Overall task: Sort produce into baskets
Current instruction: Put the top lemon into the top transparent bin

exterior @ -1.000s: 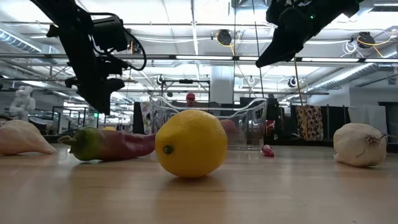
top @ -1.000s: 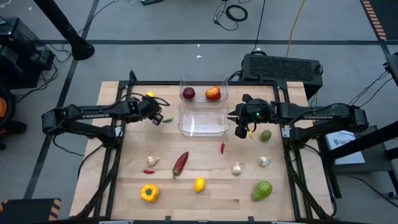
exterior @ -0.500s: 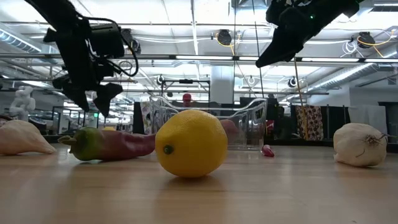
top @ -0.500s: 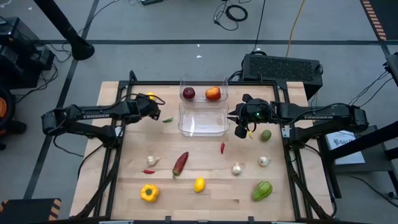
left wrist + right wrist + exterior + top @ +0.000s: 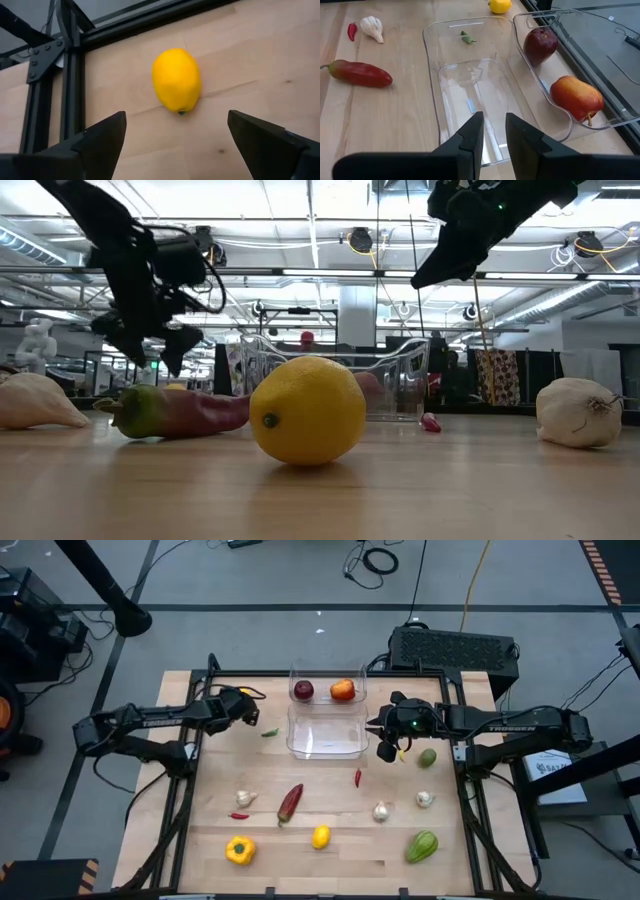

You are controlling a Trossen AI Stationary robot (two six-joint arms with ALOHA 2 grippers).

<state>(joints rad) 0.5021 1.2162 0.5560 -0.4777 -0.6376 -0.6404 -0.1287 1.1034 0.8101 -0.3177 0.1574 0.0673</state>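
Left gripper [image 5: 247, 708], jaws wide apart & empty, hangs over lemon [image 5: 176, 79] left of far bin [image 5: 327, 671] (lining up a grab, prob.); right gripper [image 5: 388, 751] nearly closed, empty.

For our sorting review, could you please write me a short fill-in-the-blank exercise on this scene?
1. The far basket holds two red ____.
2. The near basket holds ____ produce.
3. The left pincer stands open over a yellow ____.
4. The right pincer hangs beside the near basket's ____ side.

Missing words: apples; no; lemon; right
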